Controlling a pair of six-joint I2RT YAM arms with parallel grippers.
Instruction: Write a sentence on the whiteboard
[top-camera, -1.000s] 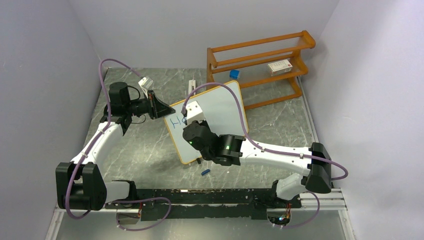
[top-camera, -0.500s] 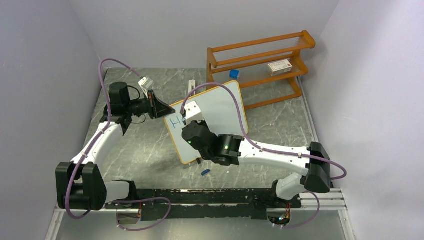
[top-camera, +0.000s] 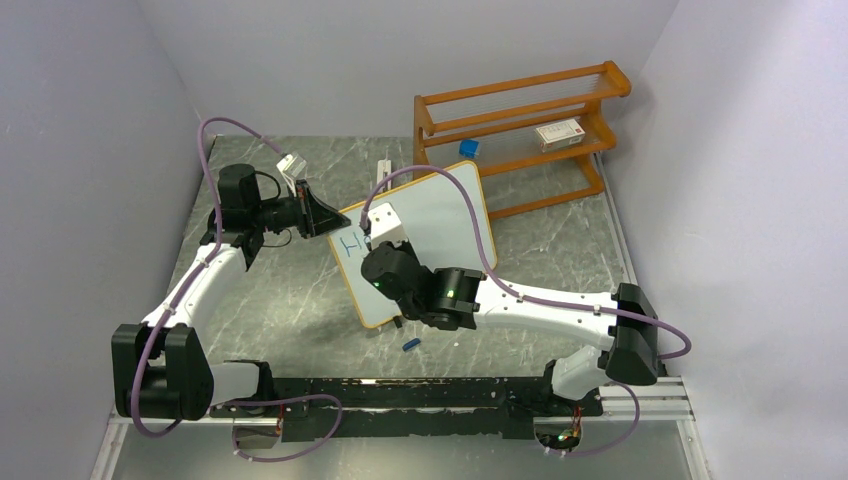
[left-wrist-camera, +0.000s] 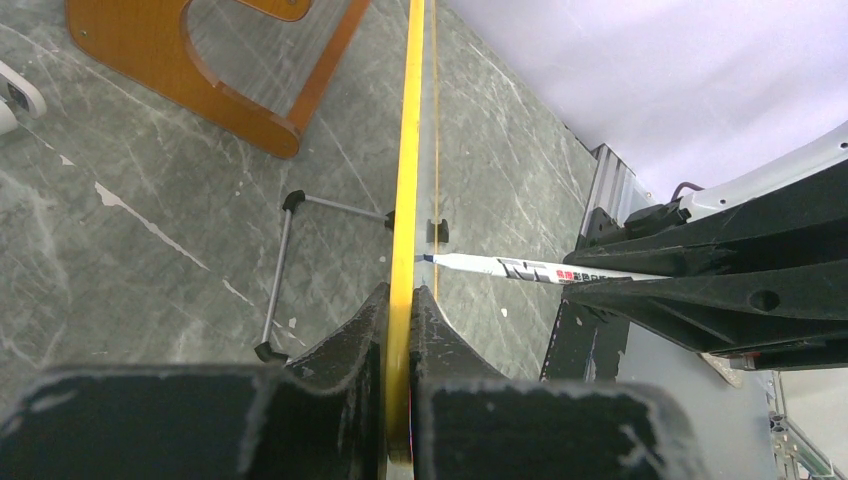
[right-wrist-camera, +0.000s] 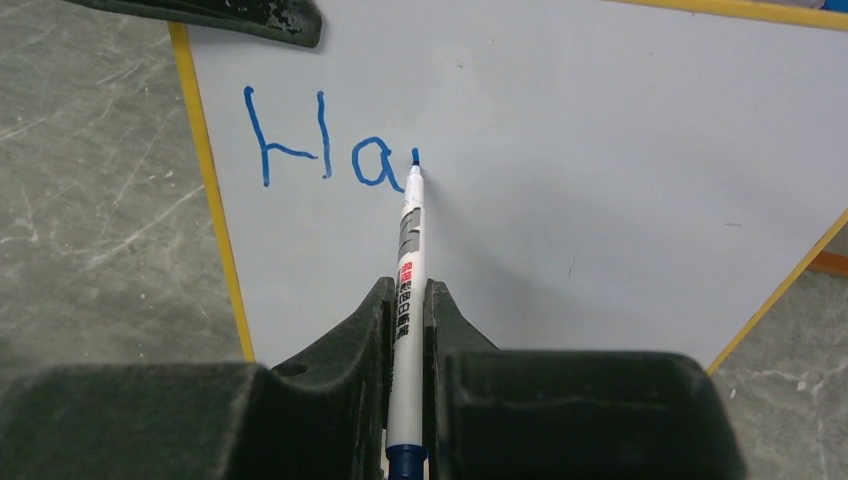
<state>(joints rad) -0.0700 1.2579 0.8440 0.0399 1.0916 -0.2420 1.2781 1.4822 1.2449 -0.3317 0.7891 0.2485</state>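
Observation:
The whiteboard (top-camera: 445, 210) stands tilted in mid-table, its wood frame showing yellow. My left gripper (left-wrist-camera: 402, 290) is shut on the whiteboard's left edge (left-wrist-camera: 408, 150), one finger on each face. My right gripper (right-wrist-camera: 404, 285) is shut on a white marker (right-wrist-camera: 408, 250) with a blue end. The marker's tip touches the board just right of the blue letters "Ha" (right-wrist-camera: 320, 150), the visible part of the sentence, where a short new stroke begins. The left wrist view shows the marker (left-wrist-camera: 540, 270) meeting the board from the right. From above, only a blue "H" (top-camera: 350, 243) shows beside the right wrist.
An orange wooden shelf rack (top-camera: 520, 120) stands behind the board, with a white box (top-camera: 560, 133) and a small blue object (top-camera: 468, 149) on it. A blue cap (top-camera: 410, 345) lies on the table near the board's front corner. The board's wire stand (left-wrist-camera: 285, 270) rests behind it.
My right wrist has barely moved across the board with the marker. The left arm and the board have not moved.

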